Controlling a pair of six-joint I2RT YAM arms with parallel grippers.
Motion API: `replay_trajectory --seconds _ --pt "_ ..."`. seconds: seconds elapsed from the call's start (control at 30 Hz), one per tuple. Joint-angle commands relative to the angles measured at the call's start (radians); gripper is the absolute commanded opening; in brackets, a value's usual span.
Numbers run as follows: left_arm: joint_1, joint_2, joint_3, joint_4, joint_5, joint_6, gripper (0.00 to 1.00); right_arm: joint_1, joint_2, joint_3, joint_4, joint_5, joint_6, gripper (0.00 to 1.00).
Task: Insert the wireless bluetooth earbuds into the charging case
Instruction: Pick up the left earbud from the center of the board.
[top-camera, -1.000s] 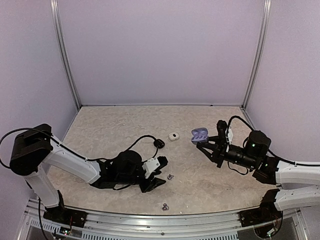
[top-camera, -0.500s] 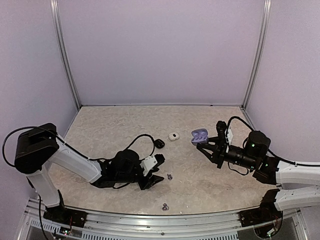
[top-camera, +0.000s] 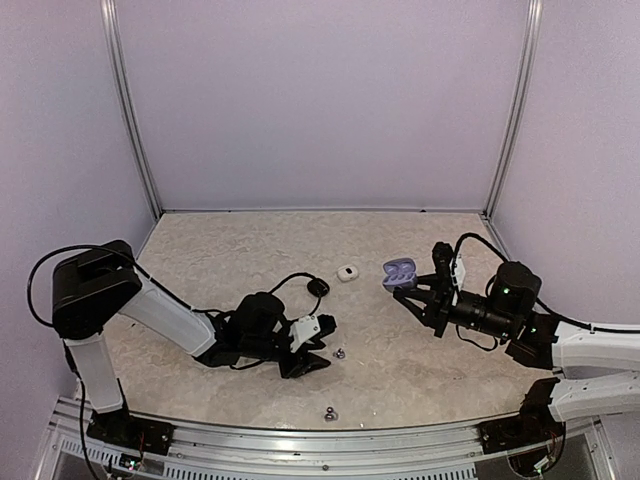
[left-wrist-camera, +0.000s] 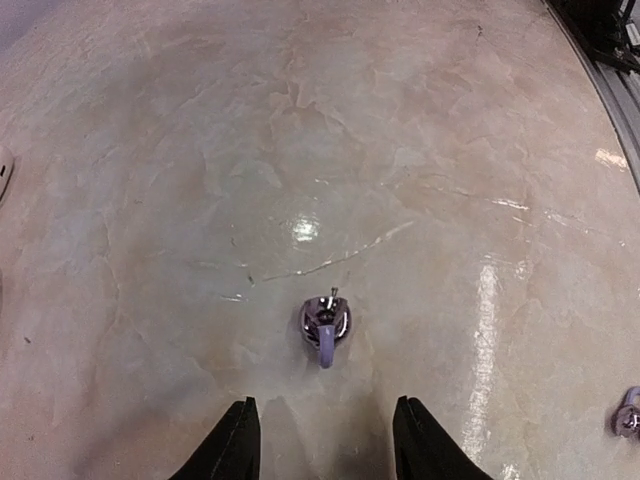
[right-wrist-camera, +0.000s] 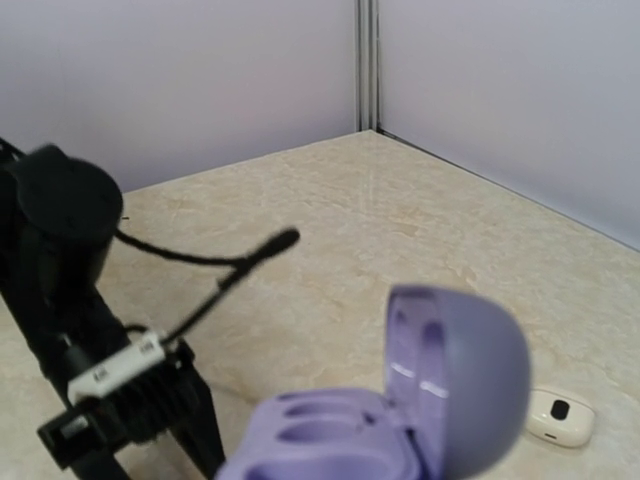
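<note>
Left hand (left-wrist-camera: 325, 450) low over the worktop (left-wrist-camera: 150, 150), fingers spread. One shiny lilac-tinted earbud (left-wrist-camera: 325, 328) lies on the worktop just ahead of the fingertips, untouched. A second earbud (left-wrist-camera: 627, 412) lies apart, nearer the front edge. Right hand (top-camera: 407, 291) pinches the purple charging case (right-wrist-camera: 400, 410), lid up, held clear of the worktop. A small white case (top-camera: 347, 273) sits farther back.
</note>
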Motion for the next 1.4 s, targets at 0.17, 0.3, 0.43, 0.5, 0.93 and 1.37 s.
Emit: replay_trajectory --seconds 0.17,0.3,0.43,0.5,0.93,1.37 --pt "-0.008 0.081 -0.002 0.125 0.025 -0.071 0.42 -0.010 -0.030 -0.002 -0.018 0.005 -0.001 0.01" --pt "-0.036 0.102 0.010 0.139 -0.017 -0.065 0.38 -0.011 -0.023 0.004 -0.017 0.002 -0.001 0.01" --pt "-0.040 0.116 0.007 0.166 -0.044 -0.071 0.34 -0.011 -0.025 0.002 -0.016 0.004 0.001 0.01" --pt "-0.038 0.115 0.004 0.175 -0.063 -0.068 0.33 -0.011 -0.025 0.002 -0.019 0.003 0.000 0.01" --pt "-0.037 0.124 0.013 0.195 -0.047 -0.026 0.27 -0.010 -0.025 -0.002 -0.017 0.003 0.005 0.00" --pt "-0.029 0.157 0.052 0.217 -0.018 -0.012 0.21 -0.011 -0.023 -0.004 -0.016 0.003 0.008 0.00"
